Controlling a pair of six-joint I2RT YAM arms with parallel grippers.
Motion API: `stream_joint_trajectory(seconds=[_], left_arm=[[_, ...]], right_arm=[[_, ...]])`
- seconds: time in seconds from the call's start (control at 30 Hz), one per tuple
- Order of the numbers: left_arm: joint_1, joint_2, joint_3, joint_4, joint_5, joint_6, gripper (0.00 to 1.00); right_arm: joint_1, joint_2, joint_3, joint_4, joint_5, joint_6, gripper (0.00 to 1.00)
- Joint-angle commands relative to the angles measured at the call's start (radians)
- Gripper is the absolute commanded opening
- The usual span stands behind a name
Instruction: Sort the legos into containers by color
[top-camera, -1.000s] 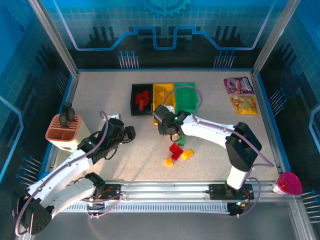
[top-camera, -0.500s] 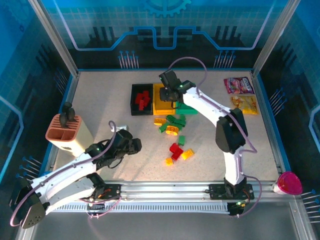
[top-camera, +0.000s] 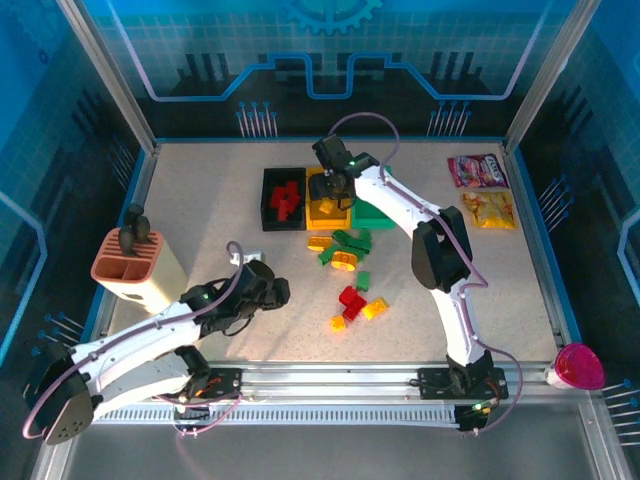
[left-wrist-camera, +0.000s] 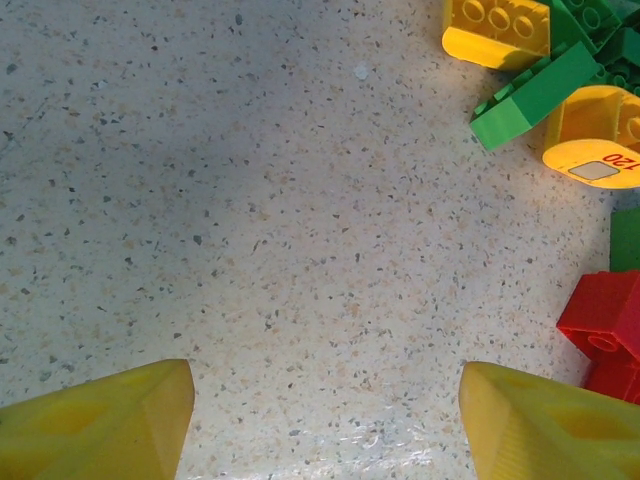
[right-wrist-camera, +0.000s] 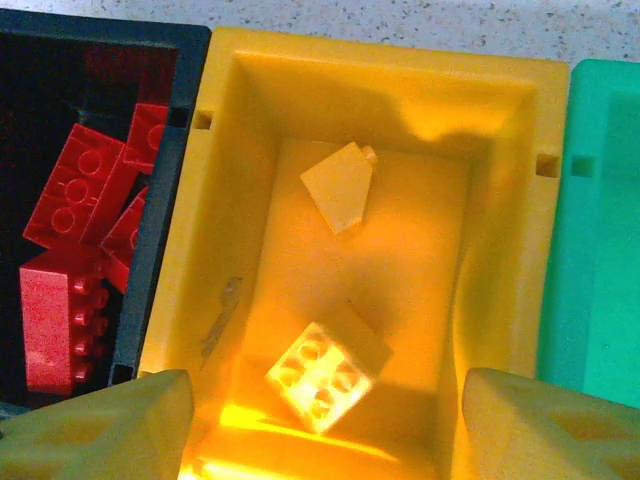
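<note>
Three joined containers stand at the back: black (top-camera: 267, 200) holding red legos (right-wrist-camera: 75, 230), yellow (top-camera: 312, 190), and green (top-camera: 385, 178). My right gripper (top-camera: 335, 186) hangs open over the yellow bin (right-wrist-camera: 390, 90). Two yellow bricks lie on that bin's floor, one (right-wrist-camera: 325, 375) below the gap between the fingers and one (right-wrist-camera: 338, 185) farther back. My left gripper (top-camera: 276, 292) is open low over bare table (left-wrist-camera: 300, 220), left of the loose legos. These are a yellow brick (left-wrist-camera: 497, 30), a green one (left-wrist-camera: 535, 95), a rounded yellow one (left-wrist-camera: 597, 135) and red ones (left-wrist-camera: 608, 320).
The loose pile (top-camera: 345, 252) lies mid-table, with red and yellow bricks (top-camera: 352, 302) nearer me. A terracotta-and-cream holder (top-camera: 130, 265) stands at the left edge. Snack packets (top-camera: 480, 172) lie at the back right and a pink cup (top-camera: 578, 366) sits by the front right rail.
The right arm swung from the pile to the yellow bin and its gripper opened; a yellow brick now lies in the bin. The left gripper slid right toward the pile.
</note>
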Motion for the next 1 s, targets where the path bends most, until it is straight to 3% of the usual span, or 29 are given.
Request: stream_joint_trajectory(seconds=[0.0, 0.13, 0.5, 0.73, 0.97], left_arm=[[-0.006, 0.041, 0.070, 0.036, 0.007, 0.023, 0.73], [0.024, 0.136, 0.134, 0.064, 0.043, 0.042, 0.74], [0.217, 0.493, 0.336, 0.169, 0.339, 0.103, 0.74], [0.261, 0.751, 0.545, 0.129, 0.391, 0.165, 0.72], [0.291, 0.915, 0.674, 0.101, 0.422, 0.193, 0.69]], right_arm=[[0.000, -0.104, -0.082, 0.025, -0.020, -0.008, 0.74], [0.001, -0.221, -0.208, 0.087, -0.036, -0.005, 0.74], [-0.012, -0.602, -0.728, 0.307, -0.082, 0.058, 0.73], [-0.057, -0.789, -0.970, 0.342, -0.080, 0.085, 0.73], [-0.126, -0.960, -1.120, 0.357, -0.093, 0.097, 0.72]])
